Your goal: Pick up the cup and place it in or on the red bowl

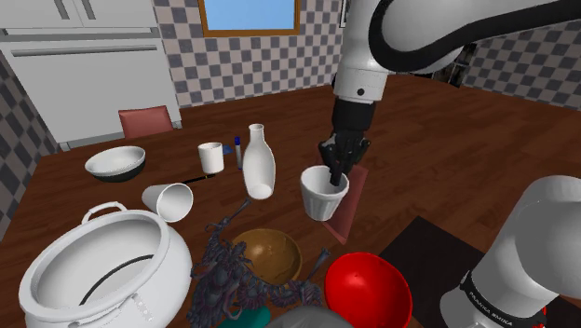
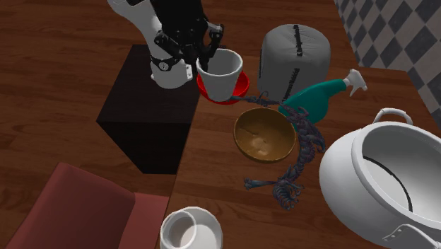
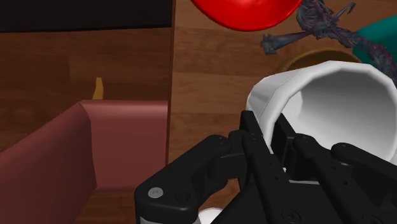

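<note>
Cup (image 1: 323, 193) wall clasped between gripper (image 1: 336, 175) fingers (image 3: 253, 133), one inside the rim, one outside.

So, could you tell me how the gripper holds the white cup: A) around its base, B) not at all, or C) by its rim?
C: the gripper is shut on the rim of the white cup, one finger inside its mouth and one outside.
</note>
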Action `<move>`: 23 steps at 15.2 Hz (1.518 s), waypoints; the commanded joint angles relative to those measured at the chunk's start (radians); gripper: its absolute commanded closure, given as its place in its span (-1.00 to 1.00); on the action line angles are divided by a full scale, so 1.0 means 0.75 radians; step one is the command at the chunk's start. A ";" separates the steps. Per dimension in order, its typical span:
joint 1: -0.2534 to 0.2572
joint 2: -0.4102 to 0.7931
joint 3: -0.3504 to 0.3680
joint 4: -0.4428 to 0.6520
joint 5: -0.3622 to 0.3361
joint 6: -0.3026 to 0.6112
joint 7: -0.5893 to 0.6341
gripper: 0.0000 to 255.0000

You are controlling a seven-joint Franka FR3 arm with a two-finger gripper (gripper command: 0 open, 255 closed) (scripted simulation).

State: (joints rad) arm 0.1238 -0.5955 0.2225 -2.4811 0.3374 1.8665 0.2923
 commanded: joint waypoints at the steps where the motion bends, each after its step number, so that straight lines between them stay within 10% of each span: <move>1: 0.021 -0.117 0.000 -0.067 0.018 -0.046 0.016 1.00; 11: 0.164 -0.653 0.043 -0.283 0.116 -0.334 0.191 1.00; 23: 0.195 -0.673 0.108 -0.499 0.187 -0.143 0.152 1.00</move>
State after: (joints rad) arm 0.2686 -1.0999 0.3000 -2.8429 0.4735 1.7474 0.4091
